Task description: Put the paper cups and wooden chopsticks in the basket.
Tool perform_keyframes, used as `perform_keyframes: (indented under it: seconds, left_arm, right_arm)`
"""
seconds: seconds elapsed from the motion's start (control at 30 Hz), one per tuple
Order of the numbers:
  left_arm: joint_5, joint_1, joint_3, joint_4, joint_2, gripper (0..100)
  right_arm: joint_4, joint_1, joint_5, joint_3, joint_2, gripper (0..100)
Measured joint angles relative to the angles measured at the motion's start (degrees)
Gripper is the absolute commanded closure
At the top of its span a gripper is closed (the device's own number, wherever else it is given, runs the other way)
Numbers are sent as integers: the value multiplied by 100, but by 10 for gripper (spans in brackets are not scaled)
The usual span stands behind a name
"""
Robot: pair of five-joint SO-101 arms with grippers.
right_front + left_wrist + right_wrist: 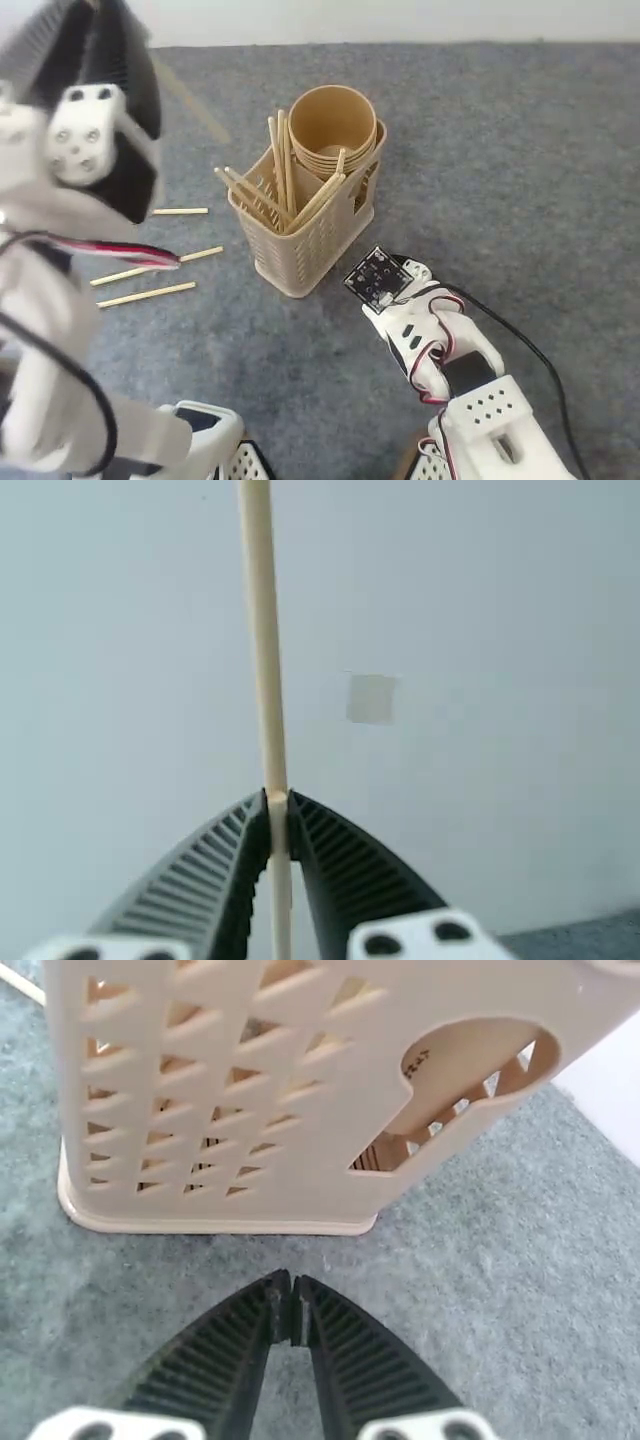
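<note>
— Which step are you on?
— Carrying. Your left pincer (278,815) is clamped on one pale, straight stick (262,630), held high above the carpet (520,150).
— And next?
— I'd say bring it over the basket (300,255), tip it down beside the stacked cups (332,120), then release. Three loose sticks (148,293) lie near the basket. Your right pincer (292,1305) is closed on nothing, just beside it.

Surface (520,150): grey, felt-like covering. Standing on it: one beige lattice basket (310,245). Lying flat near one side of the basket: three loose wooden chopsticks (147,294), roughly parallel.
</note>
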Motion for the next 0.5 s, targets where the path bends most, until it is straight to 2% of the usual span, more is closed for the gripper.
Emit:
perform_keyframes:
  seconds: [0.1, 0.3, 0.5]
  left_arm:
    - [229, 264, 123, -176, 229, 990]
    - [598, 343, 721, -475, 985, 990]
    - [457, 352, 1292, -651, 1292, 990]
  right_arm:
    - [0, 0, 0, 0, 0, 992]
    - [0, 18, 88, 0, 0, 992]
    - [-378, 598, 158, 26, 0, 992]
